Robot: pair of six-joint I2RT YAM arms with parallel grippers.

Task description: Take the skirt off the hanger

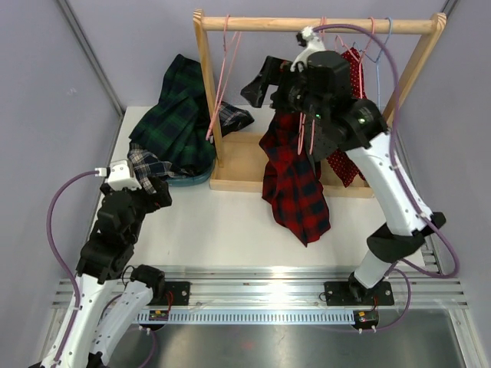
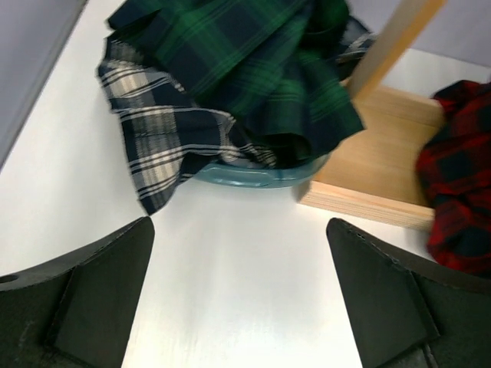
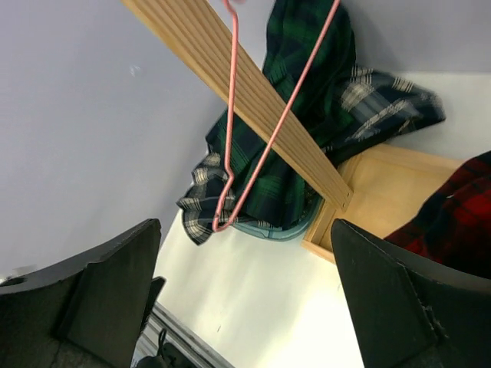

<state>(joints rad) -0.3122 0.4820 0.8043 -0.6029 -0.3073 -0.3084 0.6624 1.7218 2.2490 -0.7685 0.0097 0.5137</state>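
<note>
Red plaid skirt [image 1: 295, 184] on the wooden rack, seen as the right arm works at the rail [image 1: 253, 24]. The skirt hangs in soft, crumpled folds under the middle of the rail. Its long axis runs from 12 to 6 o'clock in the top view, and its lower end spills over the rack's base plank [image 1: 242, 165] onto the white table [image 1: 222, 230]. A thin pink wire hanger [image 1: 300, 136] appears to cross its upper part; the arm hides whether the waistband is clipped to it. The right gripper [image 1: 259, 84] is raised beside the rail, jaws spread wide and holding nothing. The skirt lies at about 5 o'clock from it, close by, so this is judged the nearer arm. In the right wrist view, red cloth shows at 4 o'clock and an empty pink hanger [image 3: 234, 115] dangles ahead. The left gripper [image 1: 153, 192] is well above the table at 8 o'clock from the skirt and well apart from it, also spread wide and empty. It faces a heap of green plaid fabric [image 2: 253, 69] in a smooth teal basin [image 2: 253, 178].
</note>
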